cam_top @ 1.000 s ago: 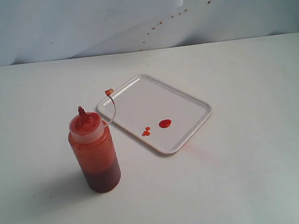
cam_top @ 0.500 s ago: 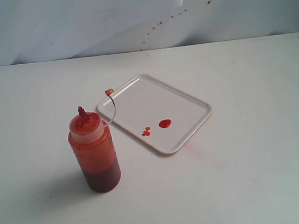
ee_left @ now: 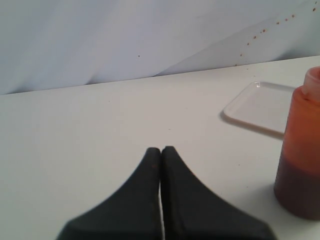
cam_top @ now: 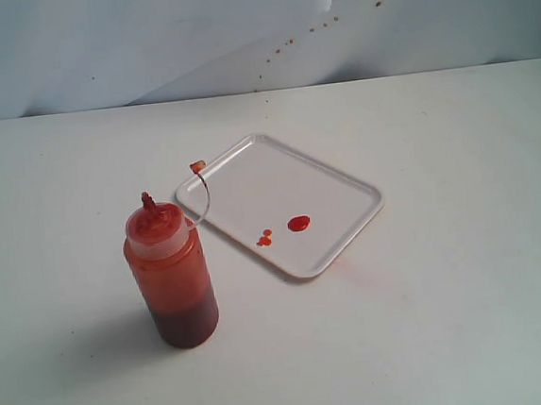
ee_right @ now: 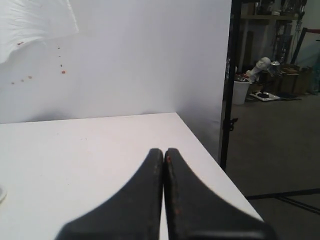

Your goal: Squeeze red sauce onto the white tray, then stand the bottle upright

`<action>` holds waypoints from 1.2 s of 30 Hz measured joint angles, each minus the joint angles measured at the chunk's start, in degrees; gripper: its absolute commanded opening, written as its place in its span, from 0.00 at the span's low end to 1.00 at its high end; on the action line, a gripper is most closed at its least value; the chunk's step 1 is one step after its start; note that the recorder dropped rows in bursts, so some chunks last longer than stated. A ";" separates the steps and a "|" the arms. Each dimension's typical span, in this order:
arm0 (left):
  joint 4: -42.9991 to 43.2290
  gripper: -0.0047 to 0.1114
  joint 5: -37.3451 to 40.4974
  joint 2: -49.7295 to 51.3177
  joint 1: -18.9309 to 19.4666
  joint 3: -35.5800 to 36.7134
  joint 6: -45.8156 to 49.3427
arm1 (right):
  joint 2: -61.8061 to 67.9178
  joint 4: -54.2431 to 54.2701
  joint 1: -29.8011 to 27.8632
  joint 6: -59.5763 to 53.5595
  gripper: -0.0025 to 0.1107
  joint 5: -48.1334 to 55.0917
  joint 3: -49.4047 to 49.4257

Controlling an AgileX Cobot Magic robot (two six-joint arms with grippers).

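Both steps look done: sauce is down, bottle is standing.
Red sauce [cam_top: 298, 223] sits as one larger blob plus small drops inside the white tray [cam_top: 278, 175], toward the tray edge nearest the bottle. Bottle [cam_top: 171, 277] is upright on the worktop [cam_top: 451, 319] just beside the tray and off it, nozzle up, tip cap loose on its tether. My left fingers [ee_left: 156, 152] are pressed together on nothing, short of the bottle. My right fingers [ee_right: 159, 153] are likewise closed and empty, well apart from the tray. My read: nothing left to squeeze. Any next move only needs both arms clear of the bottle.
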 measured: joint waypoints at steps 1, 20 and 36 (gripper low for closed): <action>0.00 0.04 0.00 0.00 0.00 0.00 0.00 | -0.23 0.00 0.00 -0.86 0.02 0.51 0.00; 0.00 0.04 0.00 0.00 0.00 0.00 0.00 | -1.53 -0.91 15.25 -5.53 0.02 7.12 0.00; 0.00 0.04 0.00 0.00 0.00 0.00 0.11 | -1.53 12.14 15.28 -17.89 0.02 7.66 0.00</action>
